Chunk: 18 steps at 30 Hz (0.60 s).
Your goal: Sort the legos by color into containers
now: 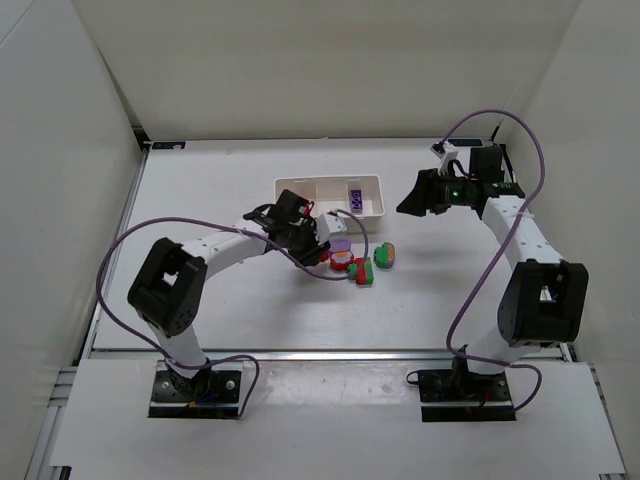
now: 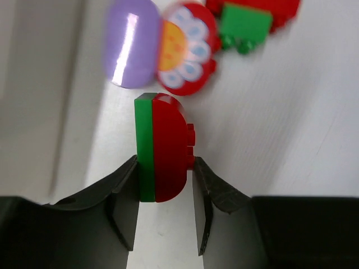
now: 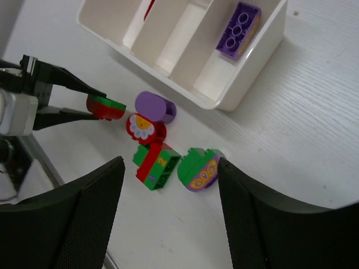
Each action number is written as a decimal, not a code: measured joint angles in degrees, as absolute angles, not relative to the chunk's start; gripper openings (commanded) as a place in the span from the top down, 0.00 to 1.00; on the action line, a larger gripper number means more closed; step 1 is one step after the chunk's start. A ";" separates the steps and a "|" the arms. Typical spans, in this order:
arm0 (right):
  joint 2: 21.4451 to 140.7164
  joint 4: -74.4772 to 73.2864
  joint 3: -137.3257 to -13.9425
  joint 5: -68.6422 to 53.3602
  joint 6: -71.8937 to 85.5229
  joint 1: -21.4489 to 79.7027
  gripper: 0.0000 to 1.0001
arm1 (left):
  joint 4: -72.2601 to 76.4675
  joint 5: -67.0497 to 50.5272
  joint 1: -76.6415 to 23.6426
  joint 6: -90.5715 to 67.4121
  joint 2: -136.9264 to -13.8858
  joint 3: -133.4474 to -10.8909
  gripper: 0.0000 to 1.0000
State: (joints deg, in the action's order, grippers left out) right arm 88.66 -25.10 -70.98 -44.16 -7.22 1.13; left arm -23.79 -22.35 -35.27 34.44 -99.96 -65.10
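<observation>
My left gripper [image 2: 165, 163] is shut on a half-round red and green brick [image 2: 162, 145], one finger on its green face and the other on its red studs. It also shows in the right wrist view [image 3: 106, 107] and the top view [image 1: 323, 256]. Beyond it lie a purple rounded brick [image 2: 133, 42], a red flower brick [image 2: 188, 50] and a green and red block [image 3: 157, 162]. A green and purple half-round brick [image 3: 199, 168] lies to the right. The white tray [image 1: 290, 187] holds a purple brick [image 3: 239, 28] in its right compartment. My right gripper [image 3: 171, 190] is open and empty, above the table right of the tray.
White walls enclose the table on the left, back and right. Purple cables loop from both arms over the table. The tray's left compartment shows a little red [image 3: 149, 8] at the frame's edge.
</observation>
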 measured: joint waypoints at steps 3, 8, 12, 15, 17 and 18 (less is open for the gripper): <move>90.41 -21.37 -71.09 -45.41 1.56 1.17 0.30 | -22.57 -18.04 -35.46 27.31 -96.36 -66.87 0.90; 94.70 -18.31 -75.24 -44.69 12.27 3.49 0.31 | -17.50 -6.68 -36.62 15.84 -90.35 -70.81 0.90; 97.32 -15.51 -79.72 -44.51 18.15 7.25 0.32 | -15.88 1.10 -37.26 8.67 -90.19 -75.31 0.90; 98.85 -12.97 -82.74 -44.75 21.52 10.26 0.32 | -15.16 4.03 -37.26 4.71 -90.43 -77.28 0.90; 99.90 -11.29 -84.49 -45.15 23.24 12.10 0.33 | -14.96 4.93 -37.23 3.51 -90.70 -78.22 0.90; 100.47 -10.41 -85.23 -45.28 23.77 12.93 0.33 | -14.94 5.28 -37.23 2.83 -90.87 -78.63 0.90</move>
State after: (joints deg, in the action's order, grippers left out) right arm 100.47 -10.41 -85.23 -45.28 23.77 12.93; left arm -14.94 5.28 -37.23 2.83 -90.87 -78.63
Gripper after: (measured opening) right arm 0.675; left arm 0.478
